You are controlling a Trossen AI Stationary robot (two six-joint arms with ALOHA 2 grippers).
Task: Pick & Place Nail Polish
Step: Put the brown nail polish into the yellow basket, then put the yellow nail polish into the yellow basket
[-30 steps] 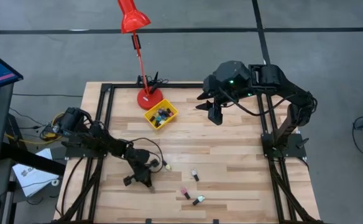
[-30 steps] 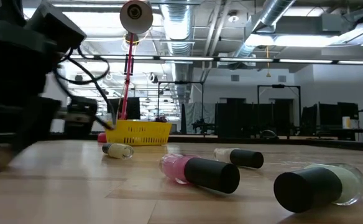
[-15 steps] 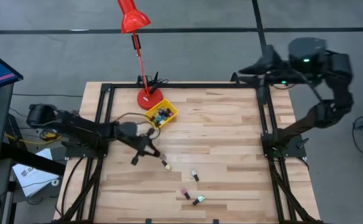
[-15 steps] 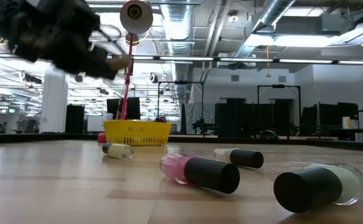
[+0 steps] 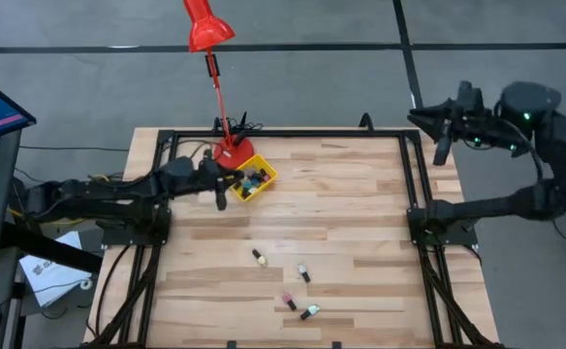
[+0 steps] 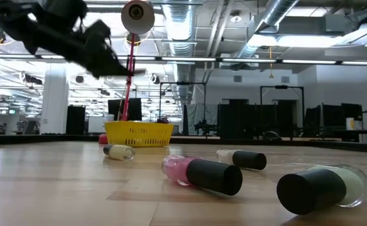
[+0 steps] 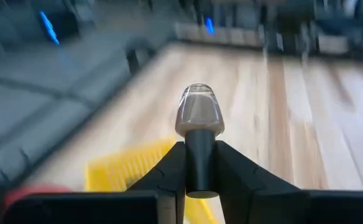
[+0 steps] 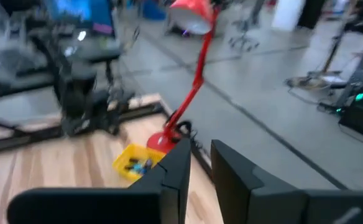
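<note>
My left gripper (image 5: 221, 190) hovers beside the yellow tray (image 5: 264, 184) at the far left, shut on a nail polish bottle (image 7: 200, 112) with a clear body and a dark cap. The tray holds several small bottles. Several more nail polish bottles lie on their sides on the wood toward the near edge: (image 5: 259, 258), (image 5: 303, 273), (image 5: 289, 301), (image 5: 309, 312). In the low view the same ones are the pale bottle (image 6: 119, 152), the pink one (image 6: 202, 174) and a greenish one (image 6: 322, 186). My right gripper (image 8: 200, 163) is raised beyond the far right corner (image 5: 440, 136), with a narrow gap and nothing in it. My left gripper pinches the bottle's dark cap (image 7: 201, 169) between its two fingers. The clear body sticks out past the fingertips, in line with the fingers. The fingers point nearly level, slightly downward. The bottle is lifted clear of the table, beside the tray.
A red desk lamp stands with its base (image 5: 233, 153) right behind the tray and its head (image 5: 205, 27) beyond the far edge. Black frame rails (image 5: 414, 194) run along the left, right and far sides. Bare wood lies between the tray and the loose bottles.
My left gripper has risen from the near left of the table and swung toward the far edge to the yellow tray, tipping from pointing down to nearly level. My right arm has pulled away from beside the tray toward the table's right edge, ending past the far right corner.
</note>
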